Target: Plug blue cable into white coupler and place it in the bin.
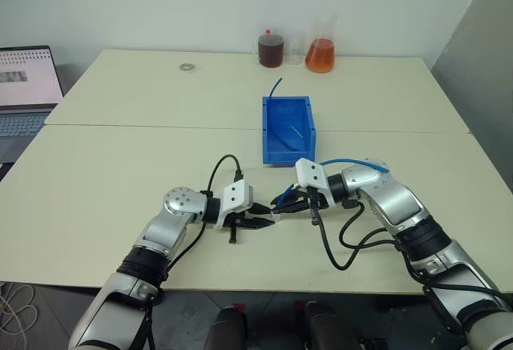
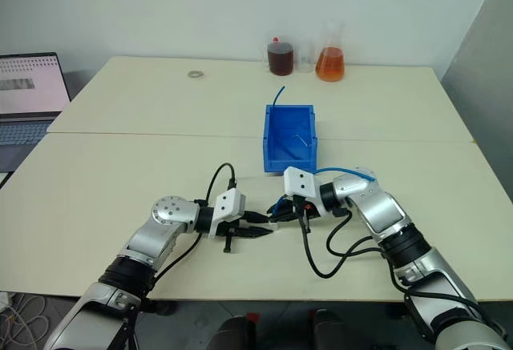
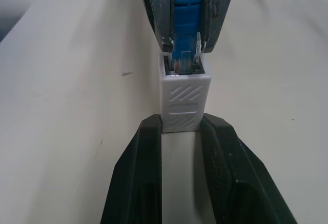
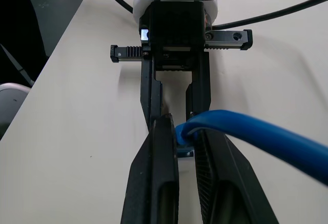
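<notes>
Between the two grippers, low over the table (image 1: 120, 166), everything lines up on one axis. Left gripper (image 3: 181, 126) comes in from the robot's left and is clamped on the coupler (image 3: 183, 98), its two fingers (image 3: 145, 147) pinching the closed end so the socket faces away toward the other arm. Right gripper (image 4: 182, 131) comes in from the right, clenched on the cable (image 4: 246, 131) just behind the plug (image 3: 185, 60). Seen in the left wrist view, the plug tip sits right in the socket mouth, its long axis running straight on with the coupler's; whether it is fully seated and latched I cannot tell. My read: this is the push-home step, and it turns on keeping those two axes in one line while the arms close toward each other. A slight tilt of either wrist could jam the plug on the socket rim.

Behind the right gripper the cable arcs over its wrist. Beyond the meeting point, further up the table, stands the bin (image 1: 272, 142), a touch nearer the right arm by the look of it. A short blue stub (image 1: 275, 86) pokes up at its far corner. Flasks (image 1: 320, 50) stand at the far edge, well clear
</notes>
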{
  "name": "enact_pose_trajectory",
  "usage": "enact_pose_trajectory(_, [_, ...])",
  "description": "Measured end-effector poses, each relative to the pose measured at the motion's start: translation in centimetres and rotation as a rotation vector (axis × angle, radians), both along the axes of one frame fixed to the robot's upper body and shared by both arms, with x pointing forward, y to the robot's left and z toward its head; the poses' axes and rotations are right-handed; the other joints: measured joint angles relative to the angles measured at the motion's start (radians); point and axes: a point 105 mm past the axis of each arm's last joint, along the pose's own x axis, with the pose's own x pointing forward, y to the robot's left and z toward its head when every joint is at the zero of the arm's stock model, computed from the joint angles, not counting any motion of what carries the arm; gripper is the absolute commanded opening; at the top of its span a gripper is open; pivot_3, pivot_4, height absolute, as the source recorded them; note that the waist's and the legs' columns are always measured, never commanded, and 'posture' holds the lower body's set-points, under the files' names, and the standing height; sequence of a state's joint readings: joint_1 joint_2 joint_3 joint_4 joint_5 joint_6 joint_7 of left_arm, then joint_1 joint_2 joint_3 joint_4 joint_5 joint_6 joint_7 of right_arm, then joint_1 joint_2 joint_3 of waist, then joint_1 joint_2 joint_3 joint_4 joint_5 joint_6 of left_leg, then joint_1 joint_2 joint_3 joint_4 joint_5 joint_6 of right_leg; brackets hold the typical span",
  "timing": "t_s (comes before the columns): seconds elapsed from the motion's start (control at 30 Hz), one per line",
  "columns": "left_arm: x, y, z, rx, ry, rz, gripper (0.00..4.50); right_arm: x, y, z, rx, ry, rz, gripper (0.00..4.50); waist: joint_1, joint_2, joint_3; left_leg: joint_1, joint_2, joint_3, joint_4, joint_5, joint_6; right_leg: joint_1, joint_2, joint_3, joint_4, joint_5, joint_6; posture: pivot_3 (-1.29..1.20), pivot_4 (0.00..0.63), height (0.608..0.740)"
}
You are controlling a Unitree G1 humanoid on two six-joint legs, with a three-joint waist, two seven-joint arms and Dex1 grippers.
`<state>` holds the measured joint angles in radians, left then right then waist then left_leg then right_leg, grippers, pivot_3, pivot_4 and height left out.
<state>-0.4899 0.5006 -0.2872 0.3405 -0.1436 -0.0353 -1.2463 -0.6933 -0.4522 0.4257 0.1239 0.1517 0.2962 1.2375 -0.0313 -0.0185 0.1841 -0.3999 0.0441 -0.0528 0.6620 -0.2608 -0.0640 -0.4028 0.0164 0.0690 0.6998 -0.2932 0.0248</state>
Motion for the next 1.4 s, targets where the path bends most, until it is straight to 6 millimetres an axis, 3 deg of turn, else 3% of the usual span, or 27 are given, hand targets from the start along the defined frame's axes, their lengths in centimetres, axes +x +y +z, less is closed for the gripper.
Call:
enact_pose_trajectory(0.23, [0.1,0.1,0.0,0.007,-0.005,0.01,0.75,0.1,0.5,-0.5,0.009,-0.021,0.01,0.16,-0.001,0.0,0.0,0.003,0.0,0.0,0.0,0.0,0.0,0.003,0.0,0.0,0.001,0.0,0.0,0.0,0.15,0.74])
enact_pose_trajectory(0.47, [0.2,0.2,-0.3,0.021,-0.005,0.02,0.75,0.3,0.5,-1.4,-0.006,-0.064,0.025,0.16,-0.004,0.0,-0.001,0.017,0.0,0.0,-0.002,0.0,0.0,0.017,0.001,0.0,-0.002,-0.003,0.004,0.0,0.15,0.74])
enact_pose_trajectory(0.73, [0.3,0.4,-0.4,0.03,-0.008,0.029,0.75,0.5,0.8,-1.7,0.008,-0.066,0.03,0.16,-0.005,0.001,-0.002,0.019,0.001,0.0,-0.001,0.0,0.0,0.018,0.001,0.001,-0.002,-0.003,0.005,0.0,0.15,0.74])
enact_pose_trajectory(0.77, [0.3,0.4,-0.4,0.03,-0.006,0.03,1.46,0.5,0.8,-1.7,0.01,-0.063,0.028,0.16,-0.005,0.001,-0.003,0.019,0.001,0.0,-0.001,0.0,0.001,0.018,0.001,0.001,-0.002,-0.003,0.005,0.0,0.15,0.74])
enact_pose_trajectory(0.97, [0.1,0.2,1.0,-0.018,0.008,0.028,2.62,0.9,0.8,-1.4,0.029,-0.014,-0.017,0.16,-0.009,0.001,-0.002,0.019,0.002,0.0,-0.002,0.0,0.0,0.018,0.002,0.001,-0.002,-0.003,0.005,0.0,0.15,0.74])
enact_pose_trajectory(1.13, [-1.2,1.6,4.5,-0.082,0.021,0.08,3.64,1.2,0.5,-0.5,0.074,0.104,-0.139,0.16,-0.02,0.001,-0.001,0.016,0.002,-0.001,-0.002,0.0,0.0,0.015,0.002,0.001,-0.002,-0.003,0.005,0.0,0.15,0.74])
enact_pose_trajectory(1.2, [-2.0,2.9,5.1,-0.072,0.033,0.134,4.04,1.8,-0.1,0.9,0.134,0.172,-0.237,0.16,-0.026,0.003,0.002,0.014,0.002,-0.001,-0.002,0.0,0.0,0.013,0.002,0.001,-0.002,-0.003,0.004,0.0,0.15,0.74])
enact_pose_trajectory(1.27, [-2.6,4.2,5.6,-0.06,0.046,0.201,4.49,2.3,-0.6,3.5,0.209,0.211,-0.313,0.16,-0.026,0.003,0.004,0.012,0.002,-0.002,-0.002,0.0,0.0,0.012,0.001,0.001,-0.002,-0.003,0.004,0.0,0.15,0.74])
enact_pose_trajectory(1.33, [-2.8,4.6,6.3,-0.065,0.034,0.251,4.49,2.5,-0.4,6.5,0.266,0.202,-0.333,0.16,-0.026,0.003,0.004,0.011,0.002,-0.002,-0.003,0.0,0.0,0.012,0.001,0.0,-0.002,-0.003,0.004,0.0,0.15,0.74])
enact_pose_trajectory(1.4, [-2.3,4.8,8.4,-0.143,-0.002,0.358,4.49,3.2,0.1,9.8,0.326,0.19,-0.373,0.16,-0.026,0.003,0.005,0.006,0.002,-0.003,-0.002,0.0,0.0,0.008,0.001,-0.001,-0.002,-0.003,0.004,0.0,0.15,0.74])
